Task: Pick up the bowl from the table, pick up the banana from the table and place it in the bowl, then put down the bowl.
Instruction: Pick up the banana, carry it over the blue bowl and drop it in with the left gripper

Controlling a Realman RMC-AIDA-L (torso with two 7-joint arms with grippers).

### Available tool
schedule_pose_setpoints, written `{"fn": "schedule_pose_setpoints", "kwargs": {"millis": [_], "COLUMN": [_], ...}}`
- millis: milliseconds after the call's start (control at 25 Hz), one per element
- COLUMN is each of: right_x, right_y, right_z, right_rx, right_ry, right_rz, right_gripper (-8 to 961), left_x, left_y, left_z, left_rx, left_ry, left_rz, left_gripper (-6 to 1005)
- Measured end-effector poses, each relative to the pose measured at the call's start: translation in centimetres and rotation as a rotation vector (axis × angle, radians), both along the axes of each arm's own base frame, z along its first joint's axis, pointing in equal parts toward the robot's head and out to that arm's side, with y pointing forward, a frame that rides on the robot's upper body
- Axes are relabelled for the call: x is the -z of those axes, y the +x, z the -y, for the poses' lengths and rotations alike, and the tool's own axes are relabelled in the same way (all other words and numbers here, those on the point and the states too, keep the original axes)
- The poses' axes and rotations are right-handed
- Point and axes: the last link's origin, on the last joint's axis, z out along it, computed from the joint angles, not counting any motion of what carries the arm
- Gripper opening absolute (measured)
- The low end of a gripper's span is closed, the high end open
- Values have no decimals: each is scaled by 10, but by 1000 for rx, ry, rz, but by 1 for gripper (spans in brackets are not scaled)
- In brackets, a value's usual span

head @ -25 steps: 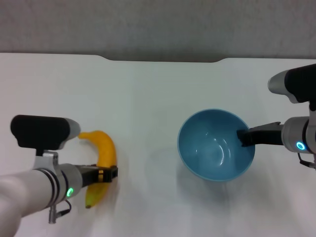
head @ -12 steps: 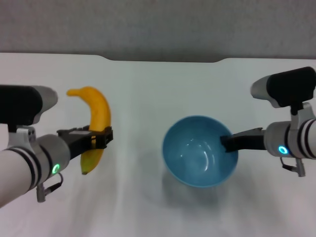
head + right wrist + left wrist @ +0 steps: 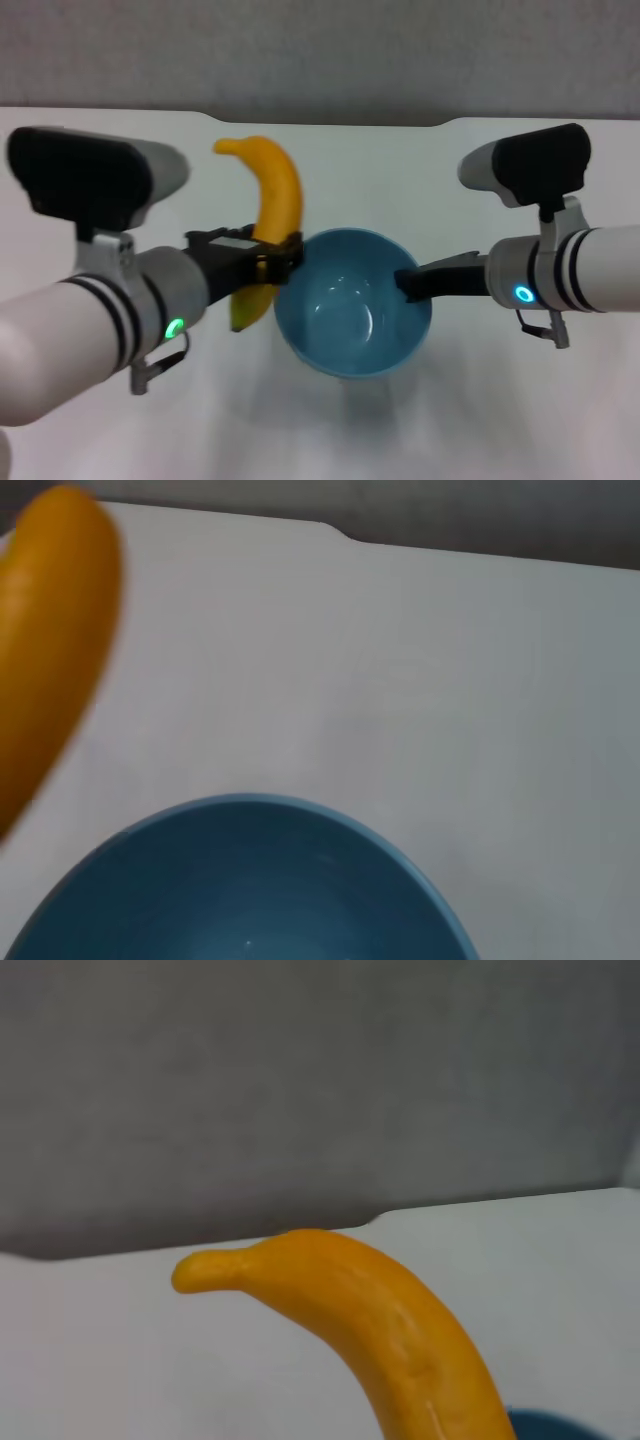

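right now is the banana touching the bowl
Cannot tell. In the head view the banana overlaps the bowl rim's left edge; no view plainly shows contact or gap.

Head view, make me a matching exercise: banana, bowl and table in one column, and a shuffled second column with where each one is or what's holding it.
Things:
1. banana
2. bowl
3. table

States:
A. held at its rim by the right gripper, lifted off the table
B. flat and white, below both arms
C. clamped near its middle by the left gripper, just left of the bowl's rim

Pairs: 1-C, 2-A, 3-B
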Motion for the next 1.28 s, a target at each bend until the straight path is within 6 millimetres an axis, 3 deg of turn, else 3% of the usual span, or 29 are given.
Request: {"fn": "schedule_pose_setpoints", "kwargs": {"millis": [360,800,1280], "right_x": [7,9,8], "right_y": [-14,-25,-14], "right_z": [-2,-4,-4], "right_rx": [-25,-50,-11], "right_ry": [-19,-32,-30], "right_rz": [-33,-61,-56], "right_gripper": [34,34,34], "left_x": [11,25,28], "left_y": [28,18,14], "left_z": [2,-6,-7], "left_rx": [89,68,68], "left_ry": [-34,-58,-63], "left_rz": [21,44,23], "left_gripper": [522,535,548]}}
